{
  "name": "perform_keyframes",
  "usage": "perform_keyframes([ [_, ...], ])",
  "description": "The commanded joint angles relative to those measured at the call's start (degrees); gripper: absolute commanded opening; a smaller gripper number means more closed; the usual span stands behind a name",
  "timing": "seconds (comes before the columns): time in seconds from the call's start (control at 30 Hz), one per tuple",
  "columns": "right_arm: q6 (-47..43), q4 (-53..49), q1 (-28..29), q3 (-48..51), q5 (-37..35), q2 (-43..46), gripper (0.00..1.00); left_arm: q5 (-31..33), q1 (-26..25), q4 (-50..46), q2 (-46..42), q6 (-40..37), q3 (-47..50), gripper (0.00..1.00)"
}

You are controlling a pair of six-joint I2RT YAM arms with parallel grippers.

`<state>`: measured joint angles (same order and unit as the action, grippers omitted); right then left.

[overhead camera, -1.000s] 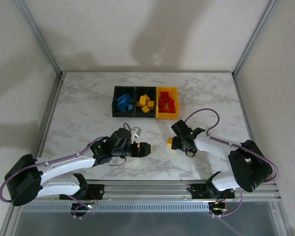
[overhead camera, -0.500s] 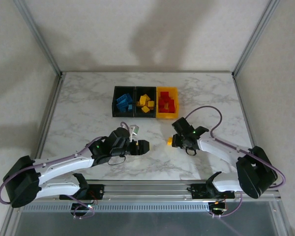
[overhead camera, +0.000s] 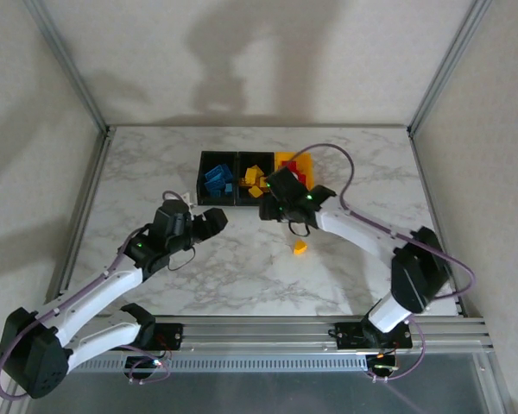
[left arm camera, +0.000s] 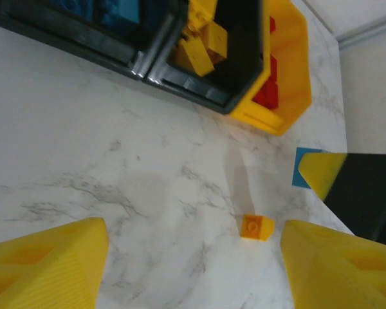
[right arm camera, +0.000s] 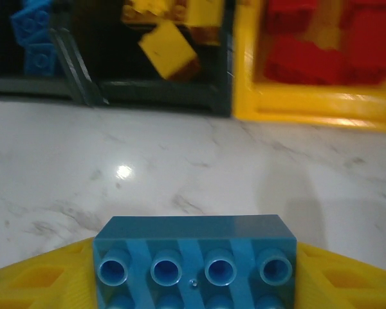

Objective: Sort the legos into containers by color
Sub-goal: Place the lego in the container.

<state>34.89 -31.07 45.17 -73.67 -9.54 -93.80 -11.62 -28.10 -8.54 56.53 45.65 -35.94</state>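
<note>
Pinching 1 blue lego (right arm camera: 194,257) in right claw (overhead camera: 265,210), containers (right arm camera: 161,105) just ahead

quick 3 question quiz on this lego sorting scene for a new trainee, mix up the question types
1. Multiple choice: the right gripper grips a brick of which colour? A red, B blue, C yellow.
2. True or false: a yellow brick lies loose on the table, outside the bins.
3. Fill in: the red bricks sit in the ___ bin.

Key: 1 B; 2 true; 3 yellow-orange.
</note>
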Motion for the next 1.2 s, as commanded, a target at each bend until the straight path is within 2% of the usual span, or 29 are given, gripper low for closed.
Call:
perform_keyframes([
  [0.0, -3.4, 2.4, 0.6, -8.1, 2.3, -6.0, 0.54, -3.0, 4.7, -3.1, -1.1, -0.9, -1.8, 0.71],
  [0.17, -4.9, 1.9, 0.5, -22.1, 5.2, -17.2, 0.54, -5.9, 11.1, -2.9, -0.5, -1.5, -1.8, 0.71],
  [0.3, -5.5, 0.1, 0.5, -34.1, 7.1, -26.3, 0.54, -7.5, 14.1, -3.0, 0.1, -2.4, -2.6, 0.71],
  [0.5, -4.9, -2.3, -0.3, -50.7, 9.9, -39.5, 0.55, -8.6, 16.4, -3.6, -0.1, -2.8, -2.8, 0.71],
  [0.7, -3.8, -1.2, -0.9, -62.3, 12.7, -48.5, 0.57, -9.6, 17.3, -3.9, -1.5, -1.8, -1.9, 0.71],
  [0.93, -2.5, 0.6, -1.9, -63.9, 14.4, -50.6, 0.69, -9.8, 17.5, -4.3, -2.6, -1.4, -1.3, 0.71],
  [1.17, -3.2, 1.0, -2.0, -63.8, 13.9, -48.7, 0.72, -9.9, 17.5, -4.8, -3.2, -1.2, -1.2, 0.71],
])
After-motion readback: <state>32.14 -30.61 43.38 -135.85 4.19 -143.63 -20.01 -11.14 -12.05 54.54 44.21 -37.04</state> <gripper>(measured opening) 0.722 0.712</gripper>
